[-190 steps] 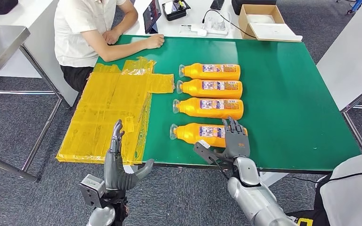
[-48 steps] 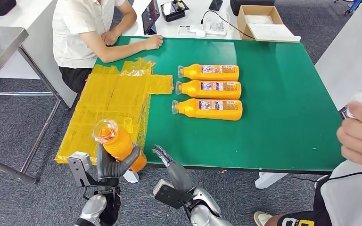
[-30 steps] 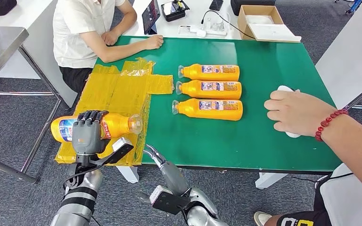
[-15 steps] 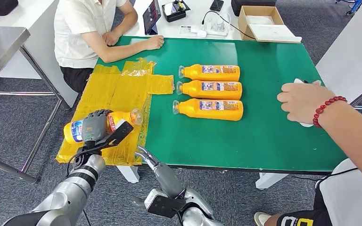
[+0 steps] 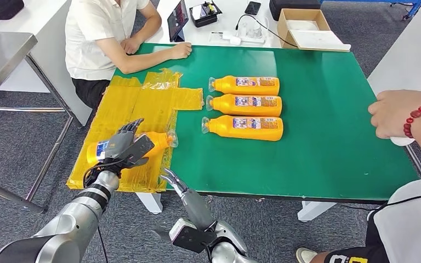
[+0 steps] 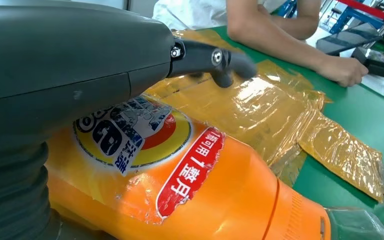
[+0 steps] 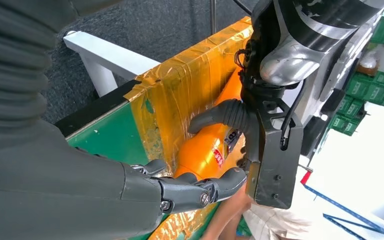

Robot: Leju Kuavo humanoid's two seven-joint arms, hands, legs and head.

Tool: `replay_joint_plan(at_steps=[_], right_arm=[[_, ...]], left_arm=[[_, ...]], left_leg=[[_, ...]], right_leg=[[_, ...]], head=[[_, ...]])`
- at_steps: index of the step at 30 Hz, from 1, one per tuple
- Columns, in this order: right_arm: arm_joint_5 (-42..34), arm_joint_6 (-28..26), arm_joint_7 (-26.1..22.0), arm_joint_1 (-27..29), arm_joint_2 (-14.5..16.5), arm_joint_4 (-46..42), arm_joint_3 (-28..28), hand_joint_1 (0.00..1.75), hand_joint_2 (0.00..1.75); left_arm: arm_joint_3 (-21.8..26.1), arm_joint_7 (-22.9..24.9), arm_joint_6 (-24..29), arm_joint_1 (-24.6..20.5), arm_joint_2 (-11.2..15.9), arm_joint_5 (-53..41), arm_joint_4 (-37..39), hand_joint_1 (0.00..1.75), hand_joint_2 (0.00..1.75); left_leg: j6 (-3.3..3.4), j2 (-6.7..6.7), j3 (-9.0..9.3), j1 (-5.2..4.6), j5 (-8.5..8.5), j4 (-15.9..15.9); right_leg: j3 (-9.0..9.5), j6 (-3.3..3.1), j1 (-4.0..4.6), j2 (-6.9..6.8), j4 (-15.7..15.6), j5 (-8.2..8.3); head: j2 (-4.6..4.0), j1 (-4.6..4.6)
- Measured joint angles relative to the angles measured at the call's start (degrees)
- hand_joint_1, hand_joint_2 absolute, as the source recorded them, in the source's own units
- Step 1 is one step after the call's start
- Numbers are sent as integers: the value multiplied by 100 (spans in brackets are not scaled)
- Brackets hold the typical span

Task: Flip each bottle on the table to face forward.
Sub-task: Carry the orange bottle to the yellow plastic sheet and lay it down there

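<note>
An orange bottle (image 5: 157, 139) lies on its side on the yellow plastic sheet (image 5: 137, 107), its clear cap toward the green table (image 5: 318, 153). My left hand (image 5: 121, 147) lies over its body with the fingers straightened and lifted; the thumb still touches it. In the left wrist view the bottle's (image 6: 205, 200) round front label faces up under my left hand (image 6: 55, 55). Three more orange bottles (image 5: 245, 85) (image 5: 245, 104) (image 5: 244, 127) lie in a row on the table, caps to the left. My right hand (image 5: 176, 183) hangs open at the table's front edge, holding nothing.
A person sits at the back left with a forearm (image 5: 153, 55) on the table. Another person's hand (image 5: 397, 112) with a red bead bracelet rests on a white object (image 5: 403, 141) at the right edge. A cardboard box (image 5: 304, 24) and a tablet (image 5: 176, 19) stand behind.
My left hand has lowered the bottle onto the yellow sheet and its fingers have straightened off it. The person's hand has drawn back to the right edge.
</note>
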Motion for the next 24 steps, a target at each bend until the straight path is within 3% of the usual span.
replay_joint_plan(at_steps=[4, 8, 13, 19, 24], right_arm=[[0, -2, 0, 0, 9, 17, 0, 0, 0], [0, -3, 0, 0, 9, 21, 0, 0, 0], [1, -61, -11, 0, 10, 44, 0, 0, 0], [-21, -169, -111, -1, 34, 130, 0, 0, 0], [-1, -196, -155, -1, 42, 223, -1, 0, 0]], left_arm=[[-41, -2, -10, -1, 0, 0, 0, 0, 175], [-52, -3, -23, -1, -1, 0, 0, 0, 0], [-164, -125, -593, 7, -21, 115, 3, 0, 0], [-895, -440, -1458, 18, -15, 344, -103, 0, 0], [-1375, -807, -1730, 272, 24, 1932, -453, 0, 0]], left_leg=[[0, 0, -1, 0, -1, 0], [0, 1, -1, 0, -1, 0], [0, -1, -1, 0, 0, 0], [0, -2, 1, 1, 0, 0], [0, -1, -4, 2, 1, 0]], right_leg=[[-2, 0, 0, 0, 0, 0], [-3, 0, 0, 0, 0, 0], [-2, 0, 1, 0, 0, 0], [3, 0, 1, -1, 0, 0], [-4, 0, 3, 0, 1, 0]], head=[[0, -1], [0, 0], [0, -1], [0, 1], [0, 1]])
